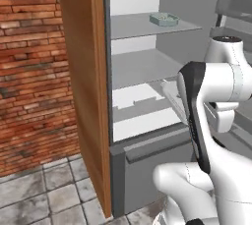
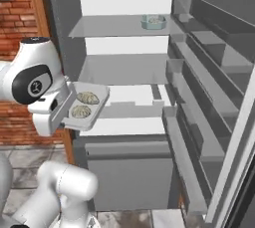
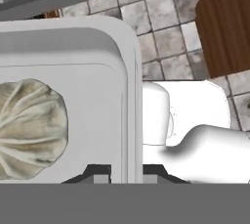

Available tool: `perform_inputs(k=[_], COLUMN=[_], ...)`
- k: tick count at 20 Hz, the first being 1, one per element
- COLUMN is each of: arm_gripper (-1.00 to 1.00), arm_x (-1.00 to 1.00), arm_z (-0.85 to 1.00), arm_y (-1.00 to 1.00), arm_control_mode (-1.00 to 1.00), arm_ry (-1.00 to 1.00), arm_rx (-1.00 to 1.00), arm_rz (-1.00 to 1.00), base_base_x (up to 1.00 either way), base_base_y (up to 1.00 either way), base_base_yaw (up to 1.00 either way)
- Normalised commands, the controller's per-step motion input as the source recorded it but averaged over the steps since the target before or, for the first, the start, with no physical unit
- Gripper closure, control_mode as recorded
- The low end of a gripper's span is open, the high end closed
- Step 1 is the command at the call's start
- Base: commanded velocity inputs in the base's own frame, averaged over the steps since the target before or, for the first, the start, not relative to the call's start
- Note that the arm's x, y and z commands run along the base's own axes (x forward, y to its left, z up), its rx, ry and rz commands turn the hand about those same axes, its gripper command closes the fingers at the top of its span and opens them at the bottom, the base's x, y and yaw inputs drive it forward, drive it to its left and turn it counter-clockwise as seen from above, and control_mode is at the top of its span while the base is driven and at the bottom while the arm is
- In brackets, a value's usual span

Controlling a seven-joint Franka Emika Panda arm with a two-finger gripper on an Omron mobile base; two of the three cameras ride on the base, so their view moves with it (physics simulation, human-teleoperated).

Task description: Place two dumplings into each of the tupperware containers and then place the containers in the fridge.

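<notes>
Right between its fingertips, the gripper pinches the pale tray rim, 2 dumplings inside, probably level.

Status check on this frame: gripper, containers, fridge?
Gripper shut on pale container rim, two dumplings inside. Teal container already on upper fridge shelf. Door open, path clear.

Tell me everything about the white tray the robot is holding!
The white tray is a shallow, lidless rectangle with rounded corners and a raised rim, plastic-looking. Two lumpy beige dumplings sit inside it. The gripper is shut on its rim at one side, holding it in the air, tilted, in front of the open fridge, off the shelves.
</notes>
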Motion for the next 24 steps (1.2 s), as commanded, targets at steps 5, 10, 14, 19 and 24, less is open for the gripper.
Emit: perform_inputs(k=[5, 10, 14, 19, 24], arm_gripper=[1.0, 1.0, 1.0, 1.0, 1.0], arm_x=[0.0, 0.0, 0.0, 0.0, 0.0], arm_z=[0.0, 0.0, 0.0, 0.0, 0.0], arm_y=[0.0, 0.0, 0.0, 0.0, 0.0], arm_control_mode=[1.0, 1.0, 1.0, 1.0, 1.0], arm_ry=[0.0, 0.0, 0.0, 0.0, 0.0], arm_rx=[0.0, 0.0, 0.0, 0.0, 0.0], arm_rz=[0.0, 0.0, 0.0, 0.0, 0.0], base_base_x=[0.43, 0.23, 0.34, 0.65, 0.57], base_base_y=[-0.16, -0.24, -0.45, -0.47, -0.31], base_base_yaw=[0.46, 0.13, 0.04, 0.15, 0.21])
